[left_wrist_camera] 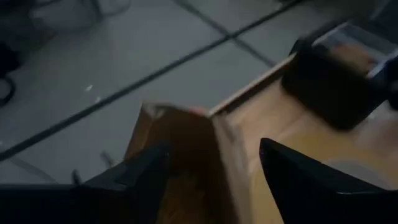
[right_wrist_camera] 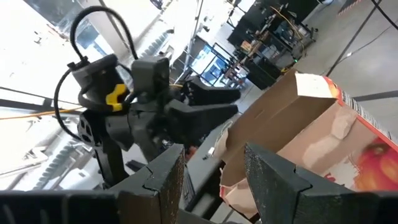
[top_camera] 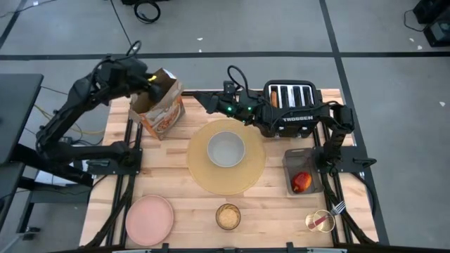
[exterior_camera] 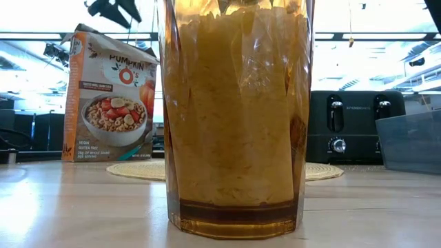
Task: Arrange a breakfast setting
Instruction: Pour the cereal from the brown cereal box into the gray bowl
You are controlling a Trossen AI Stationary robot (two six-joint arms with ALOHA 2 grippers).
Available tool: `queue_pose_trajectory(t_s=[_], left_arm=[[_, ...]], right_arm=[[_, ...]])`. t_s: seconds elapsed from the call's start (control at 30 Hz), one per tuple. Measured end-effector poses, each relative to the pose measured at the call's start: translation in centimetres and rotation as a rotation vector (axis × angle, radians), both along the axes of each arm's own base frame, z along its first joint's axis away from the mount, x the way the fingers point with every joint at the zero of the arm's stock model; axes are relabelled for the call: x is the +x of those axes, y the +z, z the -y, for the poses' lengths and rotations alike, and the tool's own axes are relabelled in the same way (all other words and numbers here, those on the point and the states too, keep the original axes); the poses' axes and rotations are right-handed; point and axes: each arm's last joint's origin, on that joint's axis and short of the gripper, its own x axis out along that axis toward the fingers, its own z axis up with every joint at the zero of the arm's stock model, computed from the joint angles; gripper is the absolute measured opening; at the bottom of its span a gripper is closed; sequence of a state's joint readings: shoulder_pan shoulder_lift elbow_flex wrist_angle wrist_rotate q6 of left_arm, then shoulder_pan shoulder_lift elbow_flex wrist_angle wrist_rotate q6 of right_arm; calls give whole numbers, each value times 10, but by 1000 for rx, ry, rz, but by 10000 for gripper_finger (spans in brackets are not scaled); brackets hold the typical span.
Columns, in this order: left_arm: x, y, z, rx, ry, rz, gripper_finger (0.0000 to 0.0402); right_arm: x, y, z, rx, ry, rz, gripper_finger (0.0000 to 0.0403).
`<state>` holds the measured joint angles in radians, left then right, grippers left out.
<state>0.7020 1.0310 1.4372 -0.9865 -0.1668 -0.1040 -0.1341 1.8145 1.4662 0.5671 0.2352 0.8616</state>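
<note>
left hand (top_camera: 160, 86) spread, straddling open cardboard cereal box (top_camera: 160, 109) | right hand (top_camera: 204, 98) spread, hovering | round woven placemat (top_camera: 247, 172) lying mid-bench (top_camera: 274, 211), plank-wood

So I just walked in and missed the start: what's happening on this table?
The robot is laying out breakfast. Its left gripper is at the open top of the cereal box, jaws spread around the flap. The right gripper waits beside the box. The grey bowl sits on the tan placemat; the pink plate, amber glass, apple and fork lie around it.
</note>
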Motion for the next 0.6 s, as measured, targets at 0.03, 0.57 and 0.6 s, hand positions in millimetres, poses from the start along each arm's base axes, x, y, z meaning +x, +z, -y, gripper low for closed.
queue_pose_trajectory(t_s=[0.03,0.57,0.6], left_arm=[[1,-2,-1,-8,-6,-25,260],[35,-50,-29,-154,-94,-255,252],[35,-50,-29,-155,-94,-256,252]], right_arm=[[0,0,0,0,0,0,174],[0,0,0,0,0,0,174],[0,0,0,0,0,0,174]])
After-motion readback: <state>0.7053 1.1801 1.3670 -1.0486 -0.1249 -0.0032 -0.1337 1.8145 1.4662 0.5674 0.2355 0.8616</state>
